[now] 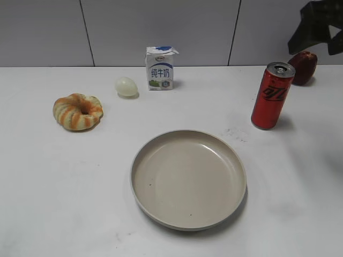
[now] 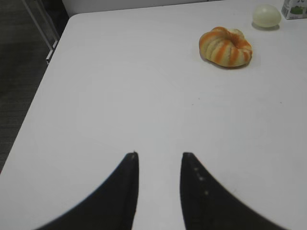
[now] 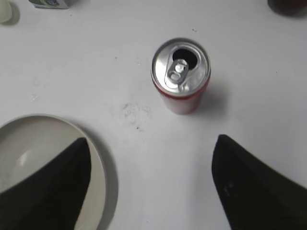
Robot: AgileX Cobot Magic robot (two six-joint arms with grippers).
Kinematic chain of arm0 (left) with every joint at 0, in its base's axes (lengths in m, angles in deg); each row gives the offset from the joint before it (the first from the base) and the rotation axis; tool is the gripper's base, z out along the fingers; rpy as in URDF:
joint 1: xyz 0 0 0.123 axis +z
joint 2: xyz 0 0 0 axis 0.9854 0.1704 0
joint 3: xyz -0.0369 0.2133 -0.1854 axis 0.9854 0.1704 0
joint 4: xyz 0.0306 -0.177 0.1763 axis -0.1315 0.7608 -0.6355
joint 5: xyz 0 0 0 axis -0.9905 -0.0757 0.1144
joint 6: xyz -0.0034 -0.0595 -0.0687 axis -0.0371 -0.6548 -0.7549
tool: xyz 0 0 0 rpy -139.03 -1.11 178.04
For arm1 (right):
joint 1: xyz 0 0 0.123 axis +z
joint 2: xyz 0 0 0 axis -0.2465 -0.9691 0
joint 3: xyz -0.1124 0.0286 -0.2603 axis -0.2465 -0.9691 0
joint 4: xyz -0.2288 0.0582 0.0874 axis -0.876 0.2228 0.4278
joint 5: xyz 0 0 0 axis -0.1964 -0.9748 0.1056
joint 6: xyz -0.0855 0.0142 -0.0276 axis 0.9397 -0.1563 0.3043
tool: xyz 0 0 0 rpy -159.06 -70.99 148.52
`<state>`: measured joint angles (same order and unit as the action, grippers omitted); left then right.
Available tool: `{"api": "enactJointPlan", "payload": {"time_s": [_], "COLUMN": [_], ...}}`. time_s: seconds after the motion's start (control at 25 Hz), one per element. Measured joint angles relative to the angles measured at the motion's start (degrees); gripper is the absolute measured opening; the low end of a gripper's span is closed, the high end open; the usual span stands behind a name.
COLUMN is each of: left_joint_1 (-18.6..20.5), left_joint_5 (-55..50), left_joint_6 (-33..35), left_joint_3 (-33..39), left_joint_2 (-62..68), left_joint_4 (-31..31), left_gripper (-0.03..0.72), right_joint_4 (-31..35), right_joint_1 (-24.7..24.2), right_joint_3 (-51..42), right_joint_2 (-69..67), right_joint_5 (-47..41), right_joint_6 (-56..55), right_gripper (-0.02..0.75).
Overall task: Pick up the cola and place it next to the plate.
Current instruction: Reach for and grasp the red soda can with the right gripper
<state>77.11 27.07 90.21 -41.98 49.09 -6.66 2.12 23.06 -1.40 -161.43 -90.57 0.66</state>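
The can is seen standing upright on the white bench, to the right of and behind the plate, with a clear strip of bench between them. Its silver top, with the pull tab and open mouth, is shown from above in the right wrist view, so the right end effector is judged to be held high over the bench and somewhat short of the can. The jaws of that end effector are spread wide and nothing is gripped; one finger overlaps the plate's rim in that view and the other lies to the right, with the can ahead of the gap. This wide spread is judged to be kept so that the can's body can be taken between the fingers once the arm is lowered and advanced.

The left end effector is held above a bare part of the bench near its left edge, well apart from the can. Its jaws stand a little apart and nothing is between them. It is judged to be parked out of the way, since the can lies on the right arm's side.

The bread, an egg and the milk carton are set toward the back left, and a dark red fruit is seen behind the can. The bench just right of the plate is bare, so a resting place for the can is available there. A tall slim can is judged liable to tip if it is struck off-centre.
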Motion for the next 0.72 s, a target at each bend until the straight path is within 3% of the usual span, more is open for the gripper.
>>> {"api": "enactJointPlan", "payload": {"time_s": [0.32, 0.72], "left_joint_1": [0.0, 0.0], "left_joint_5": [0.0, 0.0], "left_joint_6": [0.0, 0.0], "left_joint_3": [0.0, 0.0], "left_joint_2": [0.0, 0.0], "left_joint_4": [0.0, 0.0], "left_gripper": [0.236, 0.236], "right_joint_4": [-0.58, -5.72], "right_joint_1": [0.0, 0.0], "right_joint_3": [15.7, 20.41], "right_joint_2": [-17.91, -24.95], "right_joint_5": [-4.64, -6.65], "right_joint_6": [0.0, -2.84], "right_gripper": [0.59, 0.594]}}
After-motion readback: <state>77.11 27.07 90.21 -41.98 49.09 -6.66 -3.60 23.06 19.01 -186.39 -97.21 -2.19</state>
